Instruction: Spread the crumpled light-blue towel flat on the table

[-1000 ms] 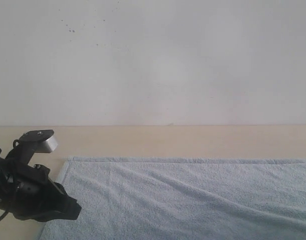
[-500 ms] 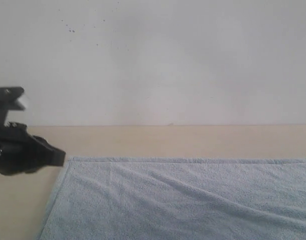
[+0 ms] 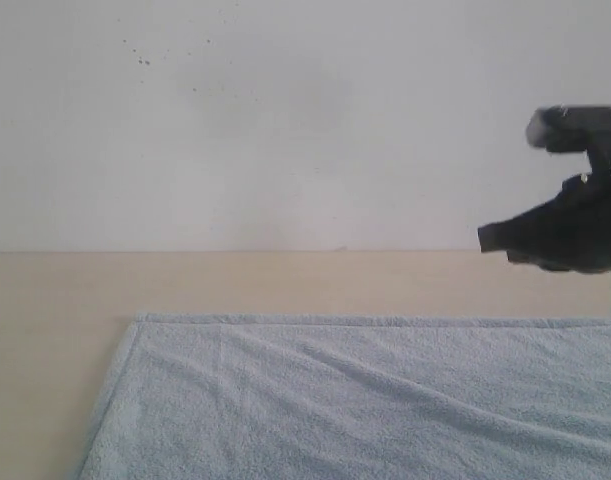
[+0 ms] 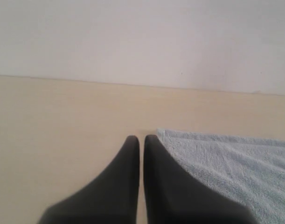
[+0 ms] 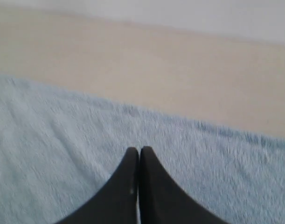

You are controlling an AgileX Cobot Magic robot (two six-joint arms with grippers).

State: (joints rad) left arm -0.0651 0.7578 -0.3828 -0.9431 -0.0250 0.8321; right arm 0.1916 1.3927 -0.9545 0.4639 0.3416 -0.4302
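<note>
The light-blue towel (image 3: 365, 400) lies spread out on the cream table (image 3: 45, 350), with a few shallow wrinkles running across it. Its far hem and far left corner show. My right gripper (image 3: 488, 240) hangs shut in the air above the towel's far right part, holding nothing. In the right wrist view its fingers (image 5: 139, 151) are pressed together over the towel (image 5: 49, 149), clear of the cloth. My left gripper (image 4: 139, 139) is shut and empty, raised high, well to the left of the towel's corner (image 4: 226, 158). It is outside the exterior view.
A grey-white wall (image 3: 285, 120) with a few dark specks rises behind the table's far edge. A strip of bare table (image 3: 315, 285) runs between the towel's far hem and the wall, and more lies to the towel's left.
The left arm rose from the towel's left edge and went out of the exterior view to the left. The right arm came in at the right, raised above the towel. The towel did not move.
</note>
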